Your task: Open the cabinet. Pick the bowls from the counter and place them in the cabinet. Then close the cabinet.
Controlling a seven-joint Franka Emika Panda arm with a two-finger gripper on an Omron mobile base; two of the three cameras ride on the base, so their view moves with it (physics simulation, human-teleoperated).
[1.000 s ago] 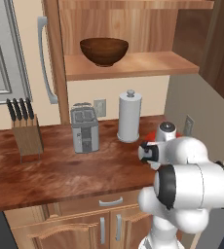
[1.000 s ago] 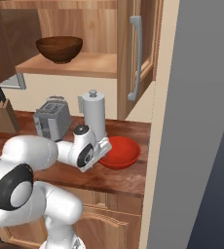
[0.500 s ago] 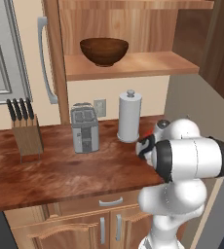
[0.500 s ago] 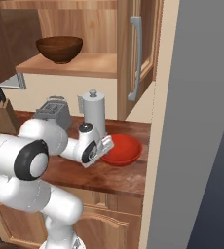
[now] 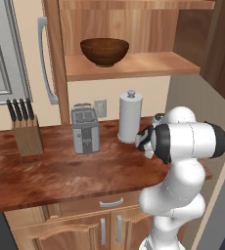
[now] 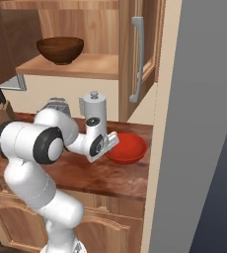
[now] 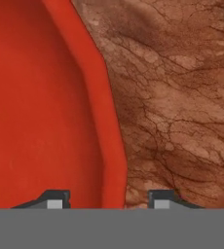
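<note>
The cabinet (image 5: 134, 66) stands open, and the dark brown bowl (image 5: 104, 51) (image 6: 60, 49) sits on its shelf. On the counter (image 5: 60, 171) (image 6: 100, 173) the red bowl (image 6: 130, 147) (image 7: 36, 97) rests near the right end. My gripper (image 6: 113, 143) (image 7: 108, 199) is down at the bowl's near rim. Its fingers straddle the rim, one over the bowl's inside and one over the counter (image 7: 182, 97). A gap shows on both sides of the rim, so the jaws are open.
A white paper towel holder (image 5: 130, 116) (image 6: 94, 111) stands just behind my hand. A toaster (image 5: 85, 128) and a knife block (image 5: 26, 134) sit further left. The open right cabinet door (image 6: 140, 54) hangs above the red bowl, and a tall grey panel (image 6: 199, 123) bounds the right side.
My arm has bent and swung its elbow up, and the hand has moved back, still at the red bowl's rim. The brown bowl has stayed in place, but the red bowl has shifted a little back and to the right.
</note>
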